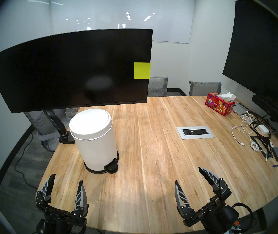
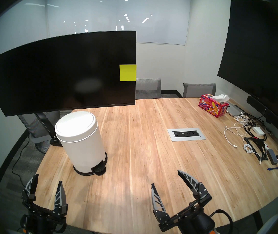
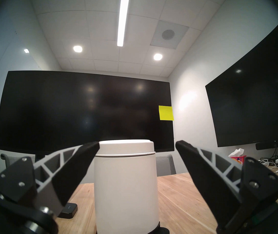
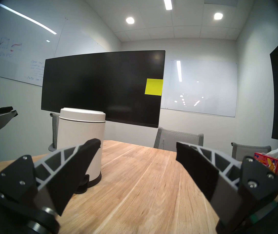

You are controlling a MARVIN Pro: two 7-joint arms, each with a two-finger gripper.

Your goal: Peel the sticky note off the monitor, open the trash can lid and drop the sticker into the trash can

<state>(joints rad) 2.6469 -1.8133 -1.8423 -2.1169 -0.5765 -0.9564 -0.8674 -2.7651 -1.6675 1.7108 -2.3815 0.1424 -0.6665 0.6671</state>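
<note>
A yellow-green sticky note [image 1: 142,70] [image 2: 127,72] [image 3: 166,113] [image 4: 153,86] is stuck at the right edge of the wide black monitor [image 1: 70,69] [image 2: 58,71] [image 3: 84,113] [image 4: 101,86], about mid-height. In front of the monitor stands the white trash can [image 1: 96,144] [image 2: 82,149] [image 3: 125,186] [image 4: 80,144], its round lid [image 1: 91,123] [image 2: 76,126] down and its black pedal [image 1: 112,167] facing me. My left gripper [image 1: 67,178] [image 2: 48,178] [image 3: 137,145] is open near the table's front left edge. My right gripper [image 1: 188,175] [image 2: 165,178] [image 4: 138,144] is open at the front right. Both are empty.
A larger black display [image 1: 260,54] with a black bar hangs on the right wall. A red tissue box [image 1: 220,104], cables [image 1: 246,127], a charger and small items lie along the wooden table's [image 1: 151,152] right side. A grey power socket panel [image 1: 195,132] is set into it. Grey chairs [image 1: 205,88] stand behind.
</note>
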